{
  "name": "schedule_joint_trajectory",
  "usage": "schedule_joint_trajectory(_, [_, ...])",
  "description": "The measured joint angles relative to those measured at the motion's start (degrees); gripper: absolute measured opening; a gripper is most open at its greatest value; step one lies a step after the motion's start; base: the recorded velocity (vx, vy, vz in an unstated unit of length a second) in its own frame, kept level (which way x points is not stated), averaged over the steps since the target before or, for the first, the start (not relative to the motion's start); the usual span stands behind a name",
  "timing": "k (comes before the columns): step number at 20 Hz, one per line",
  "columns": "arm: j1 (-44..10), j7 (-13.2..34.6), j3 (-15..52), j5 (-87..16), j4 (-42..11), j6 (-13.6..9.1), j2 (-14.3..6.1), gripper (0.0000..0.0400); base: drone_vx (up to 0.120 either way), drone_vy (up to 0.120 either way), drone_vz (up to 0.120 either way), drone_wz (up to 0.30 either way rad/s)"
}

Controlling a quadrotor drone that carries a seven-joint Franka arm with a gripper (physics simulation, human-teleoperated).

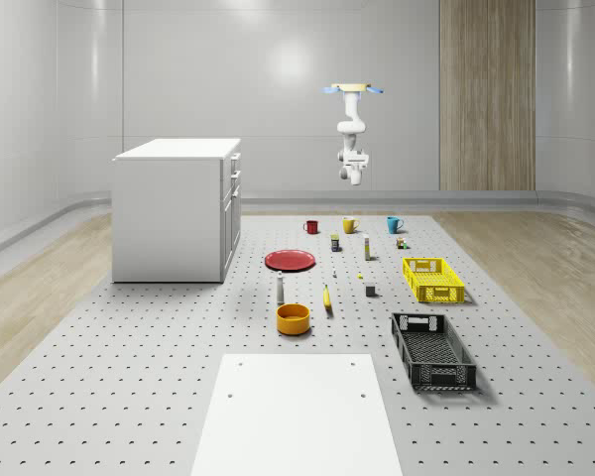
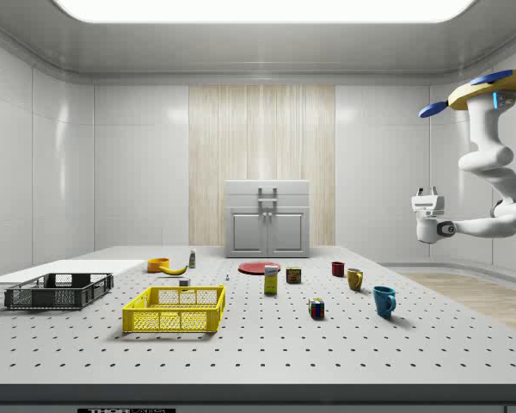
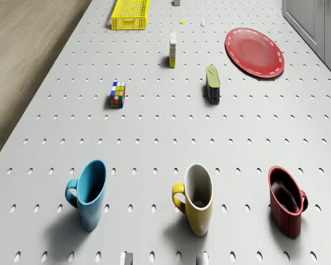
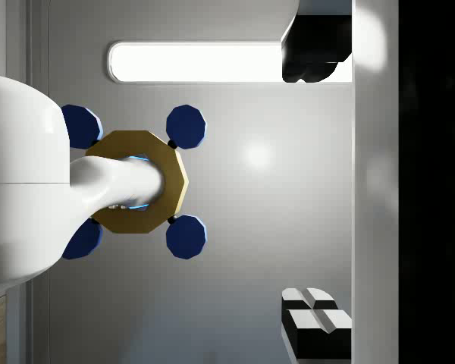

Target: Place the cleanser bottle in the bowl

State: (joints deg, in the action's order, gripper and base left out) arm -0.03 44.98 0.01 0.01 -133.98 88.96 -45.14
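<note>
The cleanser bottle (image 1: 280,288) is small, white and upright on the perforated table, just behind the orange bowl (image 1: 293,318). From the side, the bottle (image 2: 192,257) stands close to the bowl (image 2: 158,264). The drone (image 1: 352,89) hovers high over the table's far end, above a row of mugs and far from both. Its white arm hangs below it and curls back up. My gripper (image 2: 427,193) points upward and is open, holding nothing. In the wrist view the two fingers stand wide apart around the gripper's middle (image 4: 315,182), with the drone's underside (image 4: 136,182) beyond.
Blue (image 3: 91,193), yellow (image 3: 197,197) and red (image 3: 287,207) mugs stand below the drone. A red plate (image 1: 290,260), a banana (image 1: 327,297), a yellow crate (image 1: 432,280), a black crate (image 1: 432,349) and a white cabinet (image 1: 178,208) are on the table.
</note>
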Motion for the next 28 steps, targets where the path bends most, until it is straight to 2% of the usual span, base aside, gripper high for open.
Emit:
schedule_joint_trajectory(4, [-0.11, -0.07, 0.06, 0.04, 4.85, -3.95, 0.72, 0.0400, 0.000, 0.000, 0.000, 0.000])
schedule_joint_trajectory(8, [-0.19, -0.10, 0.11, 0.07, 9.73, -7.08, 2.28, 0.0400, 0.120, -0.120, 0.000, 0.000])
schedule_joint_trajectory(12, [-0.26, -0.13, 0.14, 0.10, 13.51, -9.27, 3.70, 0.0400, 0.120, -0.120, 0.000, 0.000])
schedule_joint_trajectory(18, [-0.33, -0.16, 0.19, 0.12, 16.21, -10.69, 4.71, 0.0400, 0.120, -0.120, 0.000, 0.000])
schedule_joint_trajectory(28, [-0.41, -0.19, 0.24, 0.14, 16.94, -10.85, 4.84, 0.0400, 0.120, -0.120, 0.000, 0.000])
